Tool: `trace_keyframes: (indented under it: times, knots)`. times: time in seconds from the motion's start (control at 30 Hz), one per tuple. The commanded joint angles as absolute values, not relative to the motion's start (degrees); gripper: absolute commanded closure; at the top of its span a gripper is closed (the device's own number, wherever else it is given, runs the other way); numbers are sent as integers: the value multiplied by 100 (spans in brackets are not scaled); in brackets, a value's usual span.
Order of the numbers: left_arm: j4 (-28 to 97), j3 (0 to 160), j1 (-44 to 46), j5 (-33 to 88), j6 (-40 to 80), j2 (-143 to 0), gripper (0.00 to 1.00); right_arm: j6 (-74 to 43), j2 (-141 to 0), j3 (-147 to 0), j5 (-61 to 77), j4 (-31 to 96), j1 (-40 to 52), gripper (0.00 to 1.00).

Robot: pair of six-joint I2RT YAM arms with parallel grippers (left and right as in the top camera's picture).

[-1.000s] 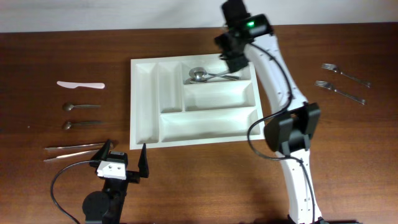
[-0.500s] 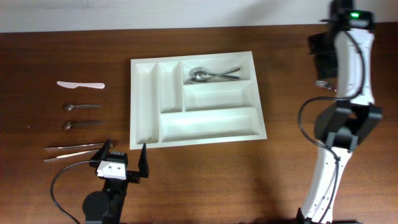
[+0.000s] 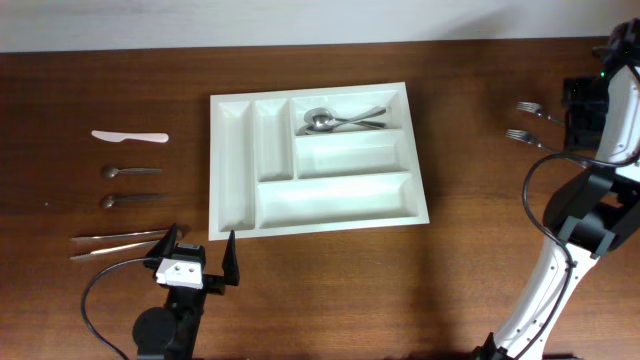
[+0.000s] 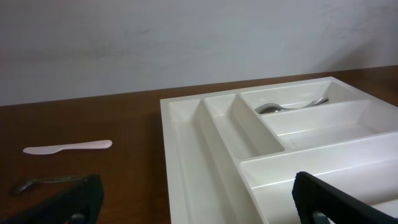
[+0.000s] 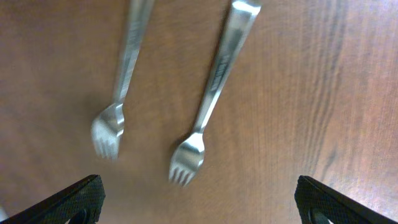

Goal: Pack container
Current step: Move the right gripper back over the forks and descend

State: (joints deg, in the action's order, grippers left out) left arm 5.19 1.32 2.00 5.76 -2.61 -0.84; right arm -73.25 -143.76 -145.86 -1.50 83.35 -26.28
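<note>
The white container point(image 3: 232, 165) lies mid-table, and its top right compartment holds spoons point(image 3: 340, 120). Two metal forks point(image 3: 528, 107) lie on the wood at the far right. My right gripper point(image 3: 573, 108) hovers over their handles, open and empty. In the right wrist view both forks point(image 5: 208, 106) point their tines toward me, just ahead of the wide-spread right gripper point(image 5: 199, 208). My left gripper point(image 3: 201, 248) rests open near the container's front left corner. The left wrist view shows the left gripper point(image 4: 199, 208) facing the container point(image 4: 186, 143), with the spoons point(image 4: 289, 106) in the far compartment.
Left of the container lie a white plastic knife point(image 3: 129, 136), two small spoons point(image 3: 130, 172), and two long thin metal pieces point(image 3: 118, 238). The right arm's base and cable point(image 3: 560, 250) stand at the right front.
My right arm has swung from the container's spoon compartment to the far right, above the forks, and its jaws have opened fully. The left arm has not moved.
</note>
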Motion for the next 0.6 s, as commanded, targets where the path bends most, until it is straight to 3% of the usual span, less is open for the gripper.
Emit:
trace_keyframes:
  times: [0.0,0.57]
  knots:
    - [539,110,169,556,-309,-36,1,-7456,-14376,-14215,-261,8281,-2694,1]
    - [539,110,169,556,-309,-36,1,-7854,-14385,-13327,-196,7581,-2877,4]
